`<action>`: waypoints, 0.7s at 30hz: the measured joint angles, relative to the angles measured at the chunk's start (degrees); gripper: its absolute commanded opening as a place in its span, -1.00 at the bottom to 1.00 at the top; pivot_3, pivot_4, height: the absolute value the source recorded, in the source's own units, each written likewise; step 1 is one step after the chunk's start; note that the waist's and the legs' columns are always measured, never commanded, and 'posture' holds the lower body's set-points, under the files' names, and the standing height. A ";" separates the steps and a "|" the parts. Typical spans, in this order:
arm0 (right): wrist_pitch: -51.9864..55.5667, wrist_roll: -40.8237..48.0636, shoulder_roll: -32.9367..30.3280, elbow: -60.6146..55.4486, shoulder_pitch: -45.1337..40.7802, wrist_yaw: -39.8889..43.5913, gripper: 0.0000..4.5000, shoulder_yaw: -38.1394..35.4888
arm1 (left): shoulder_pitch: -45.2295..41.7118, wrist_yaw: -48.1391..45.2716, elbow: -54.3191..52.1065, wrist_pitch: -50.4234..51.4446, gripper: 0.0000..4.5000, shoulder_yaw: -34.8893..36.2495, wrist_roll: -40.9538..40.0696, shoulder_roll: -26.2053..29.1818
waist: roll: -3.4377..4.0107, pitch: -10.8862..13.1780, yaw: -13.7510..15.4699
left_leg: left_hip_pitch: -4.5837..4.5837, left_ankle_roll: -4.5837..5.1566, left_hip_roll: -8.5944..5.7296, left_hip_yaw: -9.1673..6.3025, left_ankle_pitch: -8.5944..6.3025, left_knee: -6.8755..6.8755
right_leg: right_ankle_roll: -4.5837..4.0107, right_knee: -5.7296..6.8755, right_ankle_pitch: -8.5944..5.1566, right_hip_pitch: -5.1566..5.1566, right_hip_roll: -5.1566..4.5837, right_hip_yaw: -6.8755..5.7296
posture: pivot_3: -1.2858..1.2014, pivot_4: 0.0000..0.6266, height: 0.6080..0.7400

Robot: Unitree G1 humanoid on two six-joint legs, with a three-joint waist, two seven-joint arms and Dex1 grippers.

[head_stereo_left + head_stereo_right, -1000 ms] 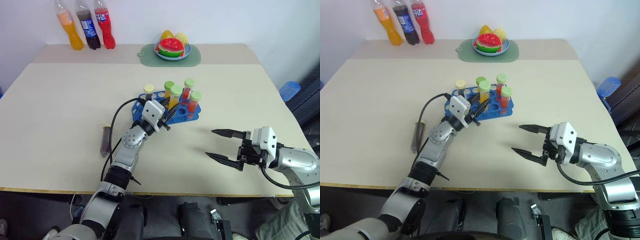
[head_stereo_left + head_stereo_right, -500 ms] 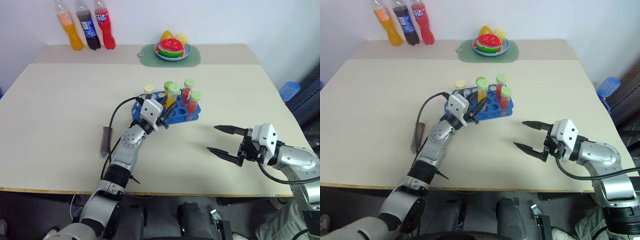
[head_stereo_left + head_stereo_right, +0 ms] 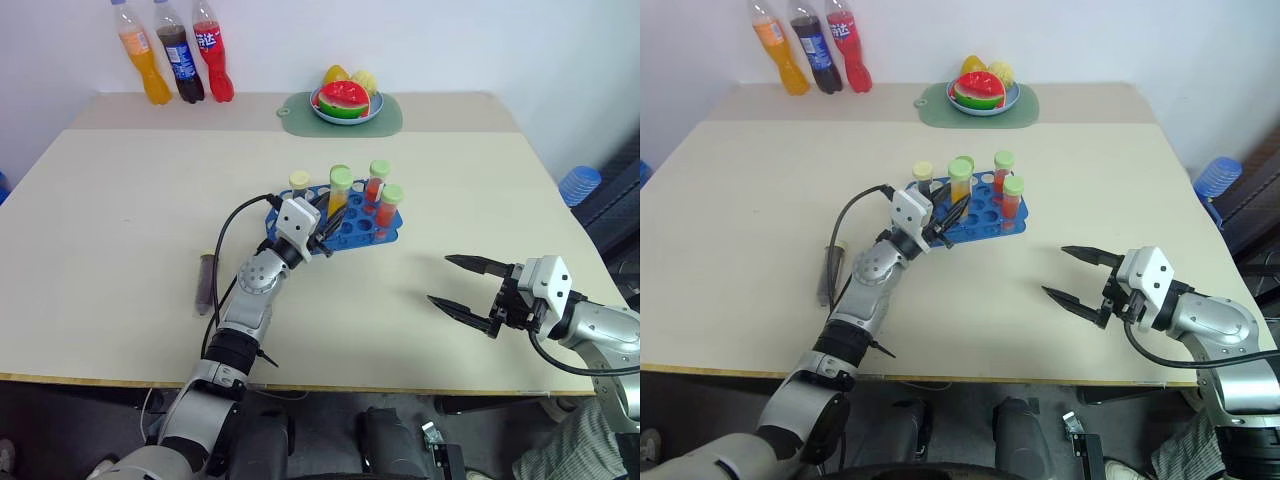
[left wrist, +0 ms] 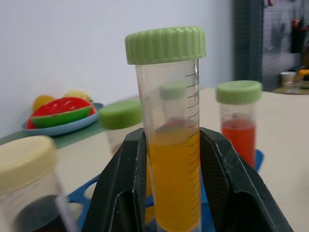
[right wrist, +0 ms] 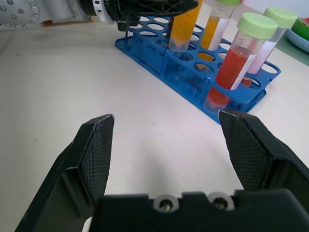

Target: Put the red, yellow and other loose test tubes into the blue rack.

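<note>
Left gripper (image 3: 322, 232) clamped on yellow tube (image 4: 170, 145), green cap, upright, held over the near-left part of rack (image 3: 372, 232). Lower end of tube at a rack hole in right wrist view; can't tell how deep it sits. Fingers (image 4: 120, 193) pinch both sides of tube at the liquid level.

Right gripper (image 3: 462, 282) spread wide, gripping nothing, hovering over bare table (image 3: 120, 220) to the right of rack, well apart from it. Points toward rack.

Rack near table centre. Standing in it: two red tubes (image 3: 390, 207) with green caps on the right side, one cream-capped tube (image 3: 298, 182) with dark contents at the far-left corner. Several holes open on the near side.

One loose tube (image 3: 206, 283), dark purple contents, lying flat on table to the left of left arm, well apart from rack, long axis running roughly front to back.

Far edge of table: plate (image 3: 345, 105) with toy fruit on a green mat (image 3: 390, 118). Three soda bottles (image 3: 180, 62) at the far-left corner, orange, dark, red, side by side against the wall.

Black cable (image 3: 228, 250) looping along left forearm.
</note>
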 measured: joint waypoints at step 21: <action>0.00 0.04 0.66 -0.05 0.33 -0.23 0.70 -0.24 | -0.73 -0.85 2.41 -1.23 -0.37 -0.48 0.09 -1.04 | 0.01 0.00 -0.02 | 0.63 0.11 0.01 0.00 -0.07 -0.11 | 0.03 -0.19 -0.05 0.63 0.00 0.00 | 0.03 -0.52 1.00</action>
